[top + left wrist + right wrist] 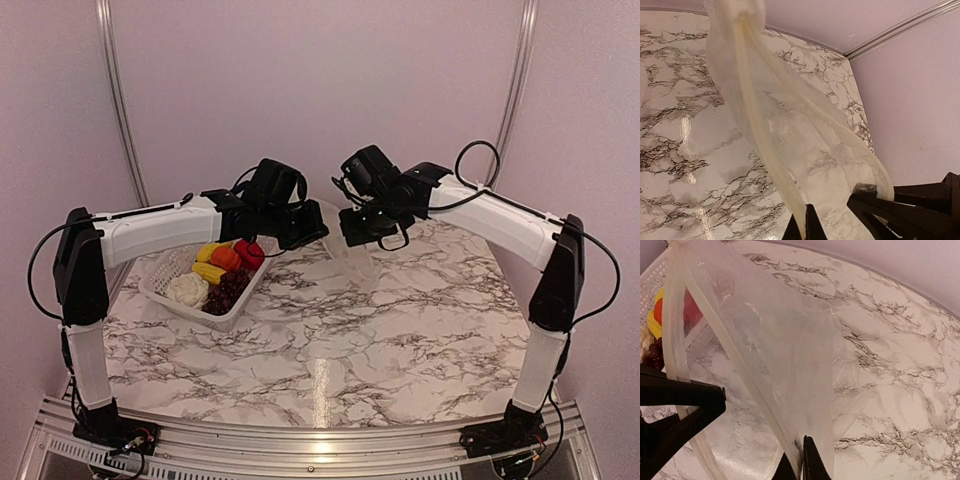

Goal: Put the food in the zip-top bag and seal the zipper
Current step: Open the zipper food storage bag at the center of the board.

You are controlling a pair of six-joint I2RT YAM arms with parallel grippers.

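Observation:
The clear zip-top bag (347, 252) hangs above the marble table, stretched between both grippers. My left gripper (805, 226) is shut on one part of its mouth edge, by the pale zipper (759, 131). My right gripper (801, 463) is shut on another part of that edge, the bag (785, 350) hanging down below it. In the top view the left gripper (316, 232) and right gripper (353, 236) sit close together. The food lies in the white basket (160, 288): red pepper (249, 252), orange fruit (225, 258), yellow pieces (208, 270), cauliflower (187, 290), purple grapes (229, 290).
The basket stands at the table's left, under the left forearm. Marble table surface (400, 330) spreads in front and to the right. Pink walls and metal rails close in the back. The right gripper's dark fingers (890, 210) show in the left wrist view.

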